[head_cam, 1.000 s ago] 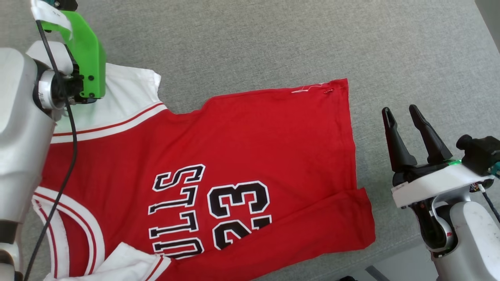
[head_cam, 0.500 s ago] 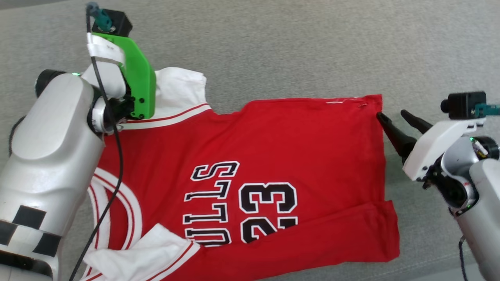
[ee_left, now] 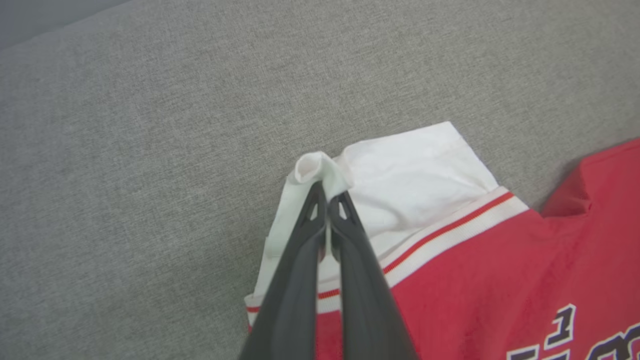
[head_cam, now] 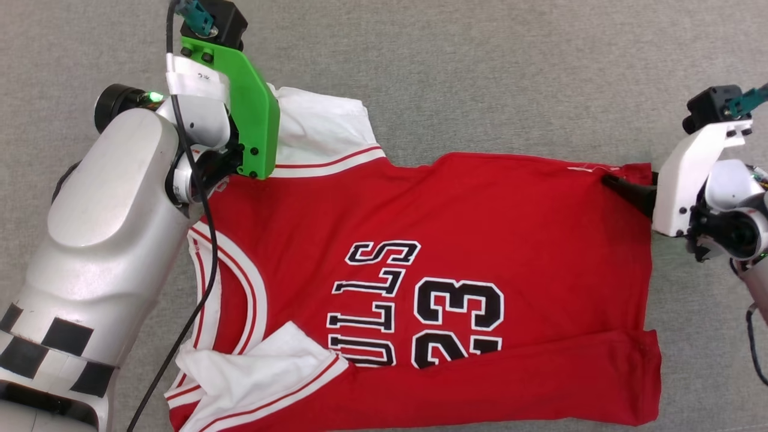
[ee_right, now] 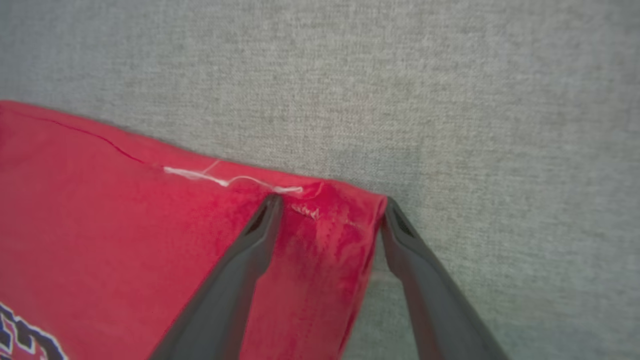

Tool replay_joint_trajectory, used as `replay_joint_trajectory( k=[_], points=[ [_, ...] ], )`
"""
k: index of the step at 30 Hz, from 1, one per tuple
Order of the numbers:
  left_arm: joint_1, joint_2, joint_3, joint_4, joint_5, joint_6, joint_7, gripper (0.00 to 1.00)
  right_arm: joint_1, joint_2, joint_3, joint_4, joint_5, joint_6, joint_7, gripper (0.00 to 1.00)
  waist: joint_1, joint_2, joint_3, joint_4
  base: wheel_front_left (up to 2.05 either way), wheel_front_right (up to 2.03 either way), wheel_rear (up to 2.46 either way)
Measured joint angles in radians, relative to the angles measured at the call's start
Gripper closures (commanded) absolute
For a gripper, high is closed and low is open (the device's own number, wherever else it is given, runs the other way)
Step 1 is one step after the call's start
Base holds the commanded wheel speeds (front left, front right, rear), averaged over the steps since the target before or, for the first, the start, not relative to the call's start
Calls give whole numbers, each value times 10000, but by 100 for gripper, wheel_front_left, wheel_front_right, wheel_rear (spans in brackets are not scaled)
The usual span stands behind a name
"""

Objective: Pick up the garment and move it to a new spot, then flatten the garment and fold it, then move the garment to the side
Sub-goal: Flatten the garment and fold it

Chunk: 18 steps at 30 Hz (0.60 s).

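So the garment (head_cam: 456,240) is lying mostly flat, front up, on the grey fabric surface (head_cam: 480,72), with the BULLS and 23 print reading sideways in the head view. The left tool (ee_left: 327,200) is pinched together on the edge of the far white sleeve (ee_left: 415,170), and a little curl of cloth pokes out past the tips. The right tool (ee_right: 330,207) is at the far hem corner with its fingers (ee_right: 240,260) spread apart. One tip is on the red cloth by a loose white thread (ee_right: 235,180), the other just off the edge on the grey. The near sleeve (head_cam: 264,366) is flopped over onto the chest.
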<state>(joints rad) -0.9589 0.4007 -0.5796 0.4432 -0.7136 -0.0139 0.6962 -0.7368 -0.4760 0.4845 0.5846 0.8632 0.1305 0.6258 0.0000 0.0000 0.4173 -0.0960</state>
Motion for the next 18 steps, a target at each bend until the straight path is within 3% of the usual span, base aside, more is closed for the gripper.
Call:
replay_joint_trajectory(
  k=[1,9,18],
  points=[
    [3,-2,2,2,-2,0,-33,100,-112,-40,65,59,94,0,274,100,0,0,34,49,0,0,0],
    [78,10,46,61,-4,-73,-454,100,-345,-253,257,224,393,-2,723,100,0,0,3,250,0,0,0],
    [625,268,466,13,-203,-96,-1287,100,-398,-439,-86,-209,376,8,-378,100,0,0,-653,360,0,0,0]
  ],
)
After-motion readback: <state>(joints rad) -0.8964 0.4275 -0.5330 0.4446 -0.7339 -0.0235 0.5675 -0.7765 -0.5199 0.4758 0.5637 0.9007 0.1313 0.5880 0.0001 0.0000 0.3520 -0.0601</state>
